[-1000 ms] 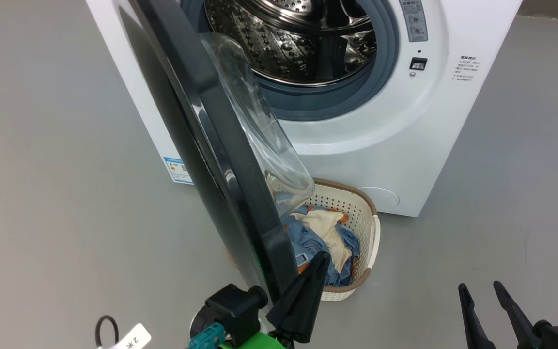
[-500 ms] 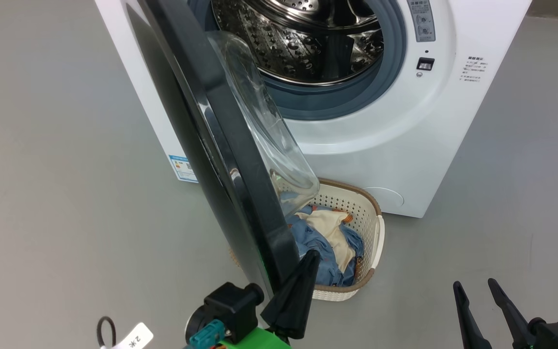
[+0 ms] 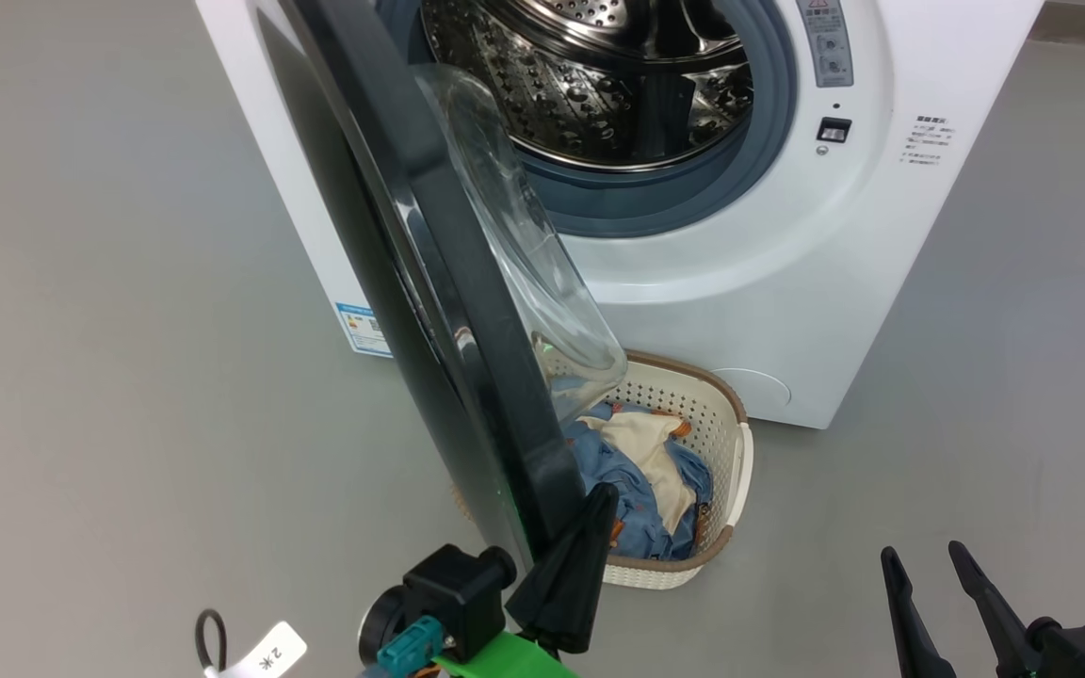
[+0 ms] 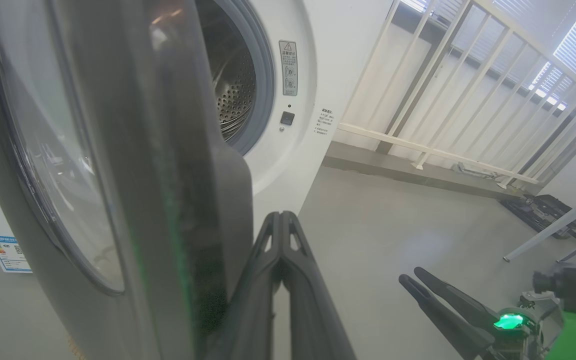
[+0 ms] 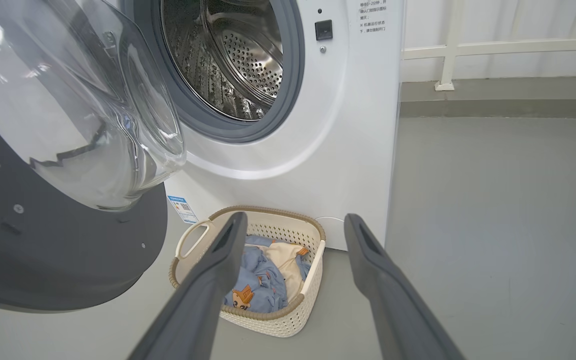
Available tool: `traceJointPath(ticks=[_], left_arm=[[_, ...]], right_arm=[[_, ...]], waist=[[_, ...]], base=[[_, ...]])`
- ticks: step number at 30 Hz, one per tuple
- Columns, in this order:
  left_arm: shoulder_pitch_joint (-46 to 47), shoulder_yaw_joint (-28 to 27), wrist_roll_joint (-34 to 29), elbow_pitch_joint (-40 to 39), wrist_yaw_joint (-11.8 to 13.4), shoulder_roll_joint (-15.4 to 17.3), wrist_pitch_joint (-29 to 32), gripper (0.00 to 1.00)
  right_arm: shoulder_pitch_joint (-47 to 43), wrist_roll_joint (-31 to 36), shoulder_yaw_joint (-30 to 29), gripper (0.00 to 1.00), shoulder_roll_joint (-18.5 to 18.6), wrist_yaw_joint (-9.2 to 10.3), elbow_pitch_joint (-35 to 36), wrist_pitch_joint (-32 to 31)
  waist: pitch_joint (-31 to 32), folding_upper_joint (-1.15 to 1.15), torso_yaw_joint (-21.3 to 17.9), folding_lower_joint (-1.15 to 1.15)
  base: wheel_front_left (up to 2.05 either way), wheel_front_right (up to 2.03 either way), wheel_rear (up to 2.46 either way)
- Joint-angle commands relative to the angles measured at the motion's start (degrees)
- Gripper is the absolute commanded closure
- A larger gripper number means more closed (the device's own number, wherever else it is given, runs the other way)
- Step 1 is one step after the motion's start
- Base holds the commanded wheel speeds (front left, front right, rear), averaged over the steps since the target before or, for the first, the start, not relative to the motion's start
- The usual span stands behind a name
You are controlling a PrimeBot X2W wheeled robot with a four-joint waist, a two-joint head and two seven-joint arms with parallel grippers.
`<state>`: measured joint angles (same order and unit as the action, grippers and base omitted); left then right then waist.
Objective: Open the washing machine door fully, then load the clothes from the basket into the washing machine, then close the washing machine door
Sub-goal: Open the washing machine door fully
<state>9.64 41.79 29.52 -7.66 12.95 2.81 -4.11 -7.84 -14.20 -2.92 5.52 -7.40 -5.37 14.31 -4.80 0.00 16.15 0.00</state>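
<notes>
The white washing machine [image 3: 787, 282] [image 5: 348, 150] stands with its steel drum exposed. Its black door [image 3: 411, 235] [image 4: 118, 150] [image 5: 43, 250] hangs partly open, edge-on to my head, with the glass bowl bulging right. My left gripper [image 3: 604, 494] [image 4: 280, 220] is shut and empty, and its fingers rest against the inner side of the door's lower edge. On the floor before the machine is the cream basket [image 3: 721, 395] [image 5: 278, 325], partly under the door, holding the blue and cream clothes [image 3: 637, 471] [image 5: 263, 280]. My right gripper [image 3: 922, 556] [image 5: 295, 220] hangs open, right of the basket.
Grey floor lies all around the machine. A blue label [image 3: 362, 330] marks the machine's left side. White railing [image 4: 443, 100] and dark equipment [image 4: 543, 210] stand to the right. A white tag with a black cable loop [image 3: 260, 650] hangs near my left arm.
The whole head view has shifted slightly right and down. Against the machine, my left gripper and the door's lower edge have moved a little left. The right gripper stays open.
</notes>
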Motion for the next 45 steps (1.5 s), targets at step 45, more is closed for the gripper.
traceJointPath(ticks=[45], left_arm=[[2.25, -4.03, -2.82, 1.17, 6.29, 2.39, -0.69, 1.0]], right_arm=[[1.43, -0.63, 1.51, 0.0, 0.41, -0.09, 0.79, 0.69]], waist=[[0.73, 0.0, 8.82, 0.0]], base=[[0.0, 0.0, 0.0]])
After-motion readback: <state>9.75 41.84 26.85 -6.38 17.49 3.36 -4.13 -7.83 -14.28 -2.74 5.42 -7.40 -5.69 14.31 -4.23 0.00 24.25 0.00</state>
